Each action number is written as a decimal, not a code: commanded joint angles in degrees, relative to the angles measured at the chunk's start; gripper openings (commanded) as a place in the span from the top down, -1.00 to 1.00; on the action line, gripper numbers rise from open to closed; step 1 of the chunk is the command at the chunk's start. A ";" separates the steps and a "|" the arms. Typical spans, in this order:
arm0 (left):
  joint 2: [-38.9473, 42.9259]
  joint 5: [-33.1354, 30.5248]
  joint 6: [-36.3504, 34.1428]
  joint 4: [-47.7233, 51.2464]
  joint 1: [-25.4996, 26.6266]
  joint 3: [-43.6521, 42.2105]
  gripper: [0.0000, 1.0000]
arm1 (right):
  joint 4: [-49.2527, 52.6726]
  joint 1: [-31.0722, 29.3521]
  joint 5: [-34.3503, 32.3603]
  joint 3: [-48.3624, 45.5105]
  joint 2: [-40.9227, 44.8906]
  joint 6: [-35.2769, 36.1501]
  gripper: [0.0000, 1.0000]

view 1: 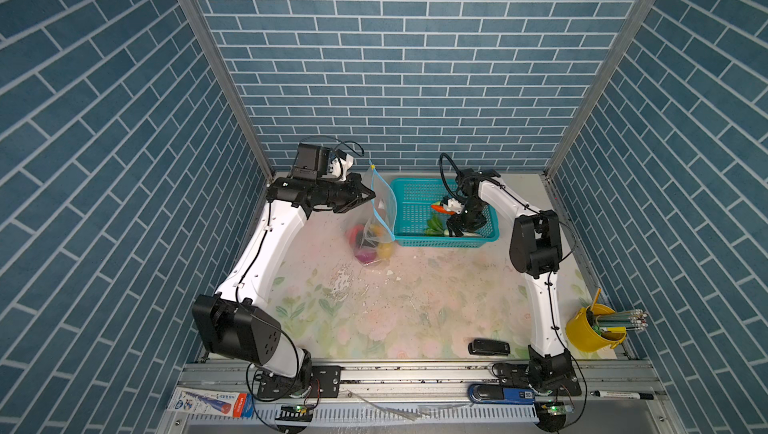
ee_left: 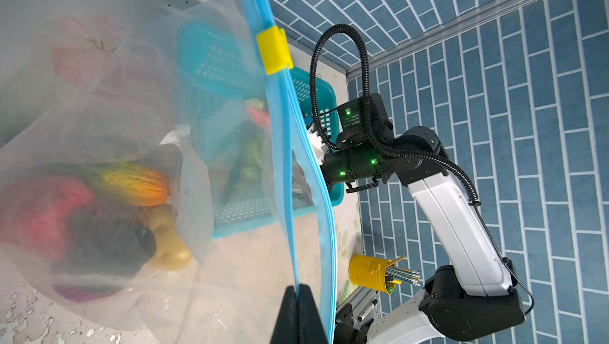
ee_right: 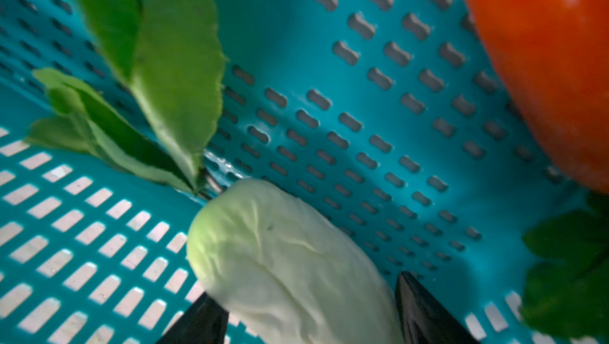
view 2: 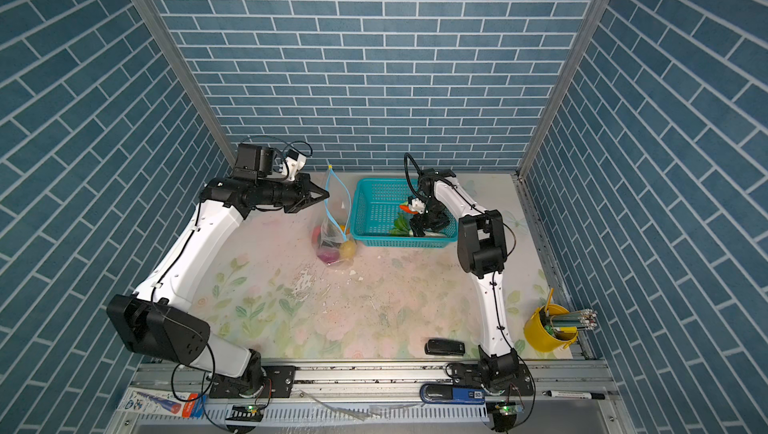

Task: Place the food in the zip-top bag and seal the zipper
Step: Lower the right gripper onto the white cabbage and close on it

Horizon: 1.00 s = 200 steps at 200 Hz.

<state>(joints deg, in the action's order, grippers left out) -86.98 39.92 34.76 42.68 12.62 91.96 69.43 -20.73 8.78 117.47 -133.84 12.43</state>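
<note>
The left gripper (ee_left: 298, 289) pinches the bag (view 1: 382, 203) by its zipper (ee_left: 280, 148), holding the mouth up just beside the basket (view 1: 415, 199). Several food pieces (ee_left: 99, 214) lie inside. The right gripper (ee_right: 306, 288) is spread astride the white piece (ee_right: 280, 253) on the basket floor. It should close across the body, clear of the leaves (ee_right: 178, 62) and the wall, then lift straight.
</note>
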 commanded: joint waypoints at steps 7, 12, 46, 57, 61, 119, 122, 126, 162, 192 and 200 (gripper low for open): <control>0.77 -0.55 -0.08 0.31 0.09 -0.08 1.00 | 0.54 -0.65 -1.51 1.59 -1.32 2.44 -0.57; 0.90 -0.57 -0.02 0.33 0.10 -0.03 1.00 | 0.53 -0.67 -1.57 2.04 -1.52 2.42 -0.57; 1.03 -0.61 0.01 0.30 0.24 -0.20 1.00 | 1.32 -1.50 -1.83 4.64 -3.43 2.16 -0.56; 1.23 -0.62 0.04 0.43 0.29 -0.29 1.00 | 1.24 -1.83 -2.05 4.78 -3.79 2.17 -0.55; 1.27 -0.63 0.02 0.42 0.23 -0.38 1.00 | 1.19 -1.93 -2.16 4.87 -3.85 2.20 -0.56; 1.90 -0.72 0.06 0.28 0.30 -0.80 1.00 | 0.43 -3.15 -3.41 6.34 -4.71 1.59 -0.50; 1.90 -0.72 0.05 0.25 0.36 -0.82 1.00 | 0.32 -3.17 -3.41 6.44 -4.76 1.51 -0.50; 1.90 -0.72 0.19 0.25 0.46 -0.90 1.00 | 0.23 -3.25 -3.41 6.57 -4.84 1.46 -0.50; 2.30 -0.66 0.29 0.07 0.56 -1.13 1.00 | -0.07 -4.16 -5.13 8.09 -5.20 1.61 -0.51; 2.67 -0.83 0.21 0.21 0.56 -1.25 1.00 | 0.60 -4.58 -6.23 9.98 -6.20 1.88 -0.51; 2.74 -0.81 0.20 0.20 0.56 -1.35 1.00 | 1.00 -4.66 -6.32 10.55 -6.57 1.88 -0.49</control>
<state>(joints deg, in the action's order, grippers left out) -86.02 39.40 35.18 42.70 12.80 91.24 68.58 -24.84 3.97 124.60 -138.21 12.43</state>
